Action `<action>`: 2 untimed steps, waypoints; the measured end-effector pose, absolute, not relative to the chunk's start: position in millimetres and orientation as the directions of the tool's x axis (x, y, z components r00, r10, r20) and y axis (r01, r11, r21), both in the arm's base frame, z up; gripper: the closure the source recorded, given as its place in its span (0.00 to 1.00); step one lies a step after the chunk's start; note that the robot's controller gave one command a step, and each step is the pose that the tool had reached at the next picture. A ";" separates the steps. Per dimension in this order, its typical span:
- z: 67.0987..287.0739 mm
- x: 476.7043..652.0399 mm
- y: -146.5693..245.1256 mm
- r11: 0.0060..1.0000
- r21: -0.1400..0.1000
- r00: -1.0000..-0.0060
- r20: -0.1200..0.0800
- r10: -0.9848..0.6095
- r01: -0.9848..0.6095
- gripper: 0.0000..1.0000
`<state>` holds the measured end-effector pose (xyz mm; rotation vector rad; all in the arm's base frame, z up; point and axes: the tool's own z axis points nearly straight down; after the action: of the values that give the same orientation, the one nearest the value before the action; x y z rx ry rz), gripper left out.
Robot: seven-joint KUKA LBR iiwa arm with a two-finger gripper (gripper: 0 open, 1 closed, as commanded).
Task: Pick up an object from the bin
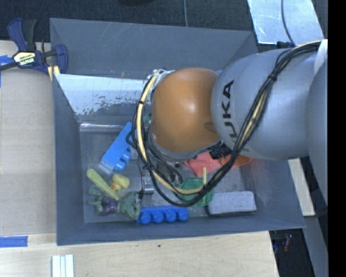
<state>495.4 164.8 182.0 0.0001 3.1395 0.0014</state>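
Observation:
My gripper (147,184) pokes out from under the orange dome, low over the middle of the bin floor. Just left of it lies a small yellow piece (121,182) beside a longer yellow-green stick (100,179). A light blue studded block (117,150) lies up and to the left. Below the gripper a dark blue bar with round bumps (163,215) rests along the front wall. A green and purple toy (108,203) sits at the front left. Nothing can be seen held in the gripper.
A grey sponge-like block (232,202) lies at the front right. A red-orange thing (203,164) and a green thing (192,184) are partly hidden under the arm and its cables. The arm covers the bin's right half.

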 end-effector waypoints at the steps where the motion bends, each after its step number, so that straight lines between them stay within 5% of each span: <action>1: 169.7 497.7 154.1 0.999 0.006 -0.999 -0.011 -0.040 -0.040 0.00; 2: 144.3 522.3 110.6 0.975 0.002 -0.975 -0.009 -0.220 -0.220 0.00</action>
<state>522.3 110.6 144.3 -0.3468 3.1132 0.0052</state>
